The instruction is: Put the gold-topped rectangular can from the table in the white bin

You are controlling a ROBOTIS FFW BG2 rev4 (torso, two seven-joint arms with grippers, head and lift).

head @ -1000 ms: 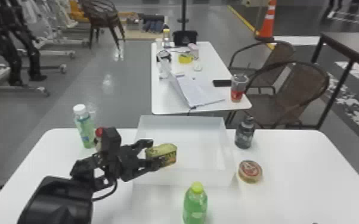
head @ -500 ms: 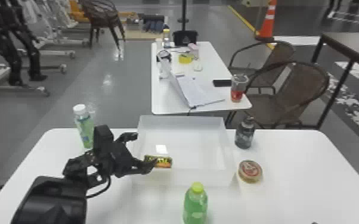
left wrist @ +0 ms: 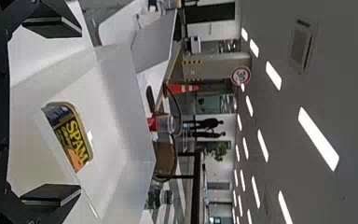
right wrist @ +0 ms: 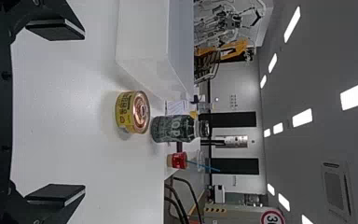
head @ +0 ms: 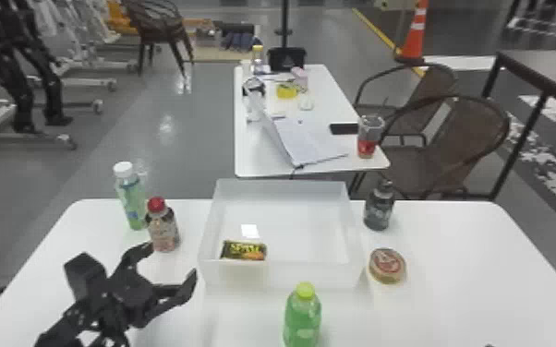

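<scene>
Bottle of green liquid stands upright just in front of the white bin on the tabletop. Left end effector has its fingers spread wide, near the bin's front left corner. Right end effector is spread wide too, with the bin ahead of it. Gold-topped rectangular can lies inside the bin, close to its front wall and left of the middle, label showing. To the right of the bin sits a round can; to the left, a red-capped bottle stands upright. A dark bottle stands near the bin's far right corner, and a white-capped bottle is off to its left, farther out than the red-capped one. Beyond the bin, a second table holds papers and a clear-and-red cup, with wicker chairs beyond and right of the bin and an orange cone farthest away.
</scene>
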